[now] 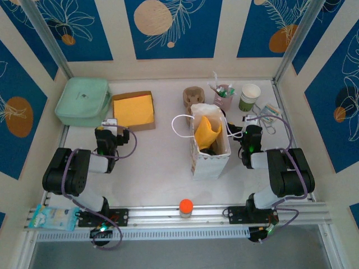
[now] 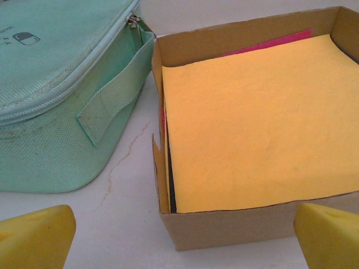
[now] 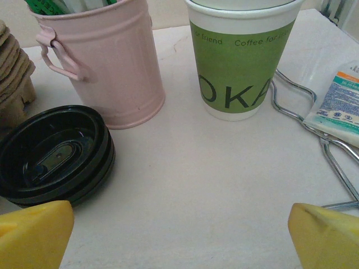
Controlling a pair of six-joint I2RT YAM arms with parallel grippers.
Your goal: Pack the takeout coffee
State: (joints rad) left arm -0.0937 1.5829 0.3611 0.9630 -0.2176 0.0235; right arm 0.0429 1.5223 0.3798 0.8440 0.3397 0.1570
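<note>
Right pincer [image 3: 179, 235] sat wide open, empty, near the black lid [image 3: 53, 154], left pincer [image 2: 182, 238] wide too by cardboard box [image 2: 224, 230]; best move was centring on lid before closing.

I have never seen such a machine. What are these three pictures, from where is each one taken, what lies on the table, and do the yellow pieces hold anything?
This is a robot with two arms bolted at the near edge of a table. One picture looks down from above and behind the arms. The other two come from a camera on each wrist, and the yellow pieces there are the gripper's own fingertips. The left gripper faces a cardboard box of yellow sheets, beside a mint bag. The right gripper faces a black lid, a pink cup and a green cup. A white paper bag stands in the middle. Both grippers are open and hold nothing.
</note>
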